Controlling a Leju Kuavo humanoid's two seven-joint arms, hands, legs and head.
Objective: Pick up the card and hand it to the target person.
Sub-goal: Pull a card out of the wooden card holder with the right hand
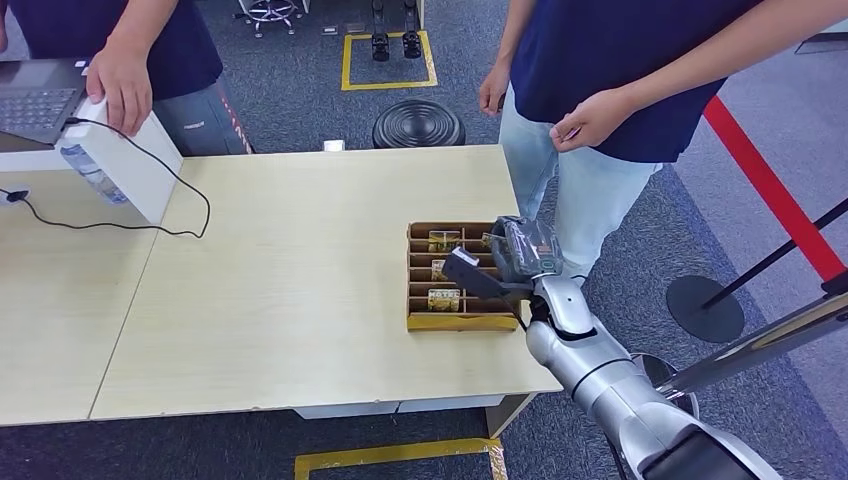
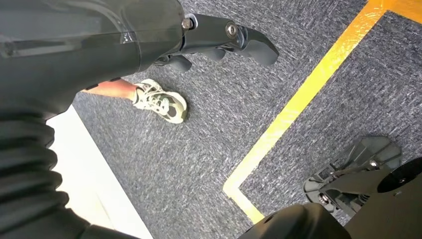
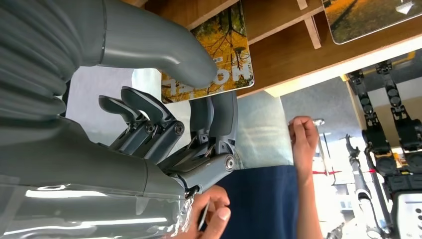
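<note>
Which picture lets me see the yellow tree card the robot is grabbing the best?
The right wrist view: the glossy yellow autumn-tree card is big and close, pinched by the right hand. The head view shows only tiny yellow cards in the brown slotted cardboard box.

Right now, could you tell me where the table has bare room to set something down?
The pale wooden tabletop is bare between the black cable and the brown slotted card tray. It is crowded at that tray, under the right hand, and around the white box.
</note>
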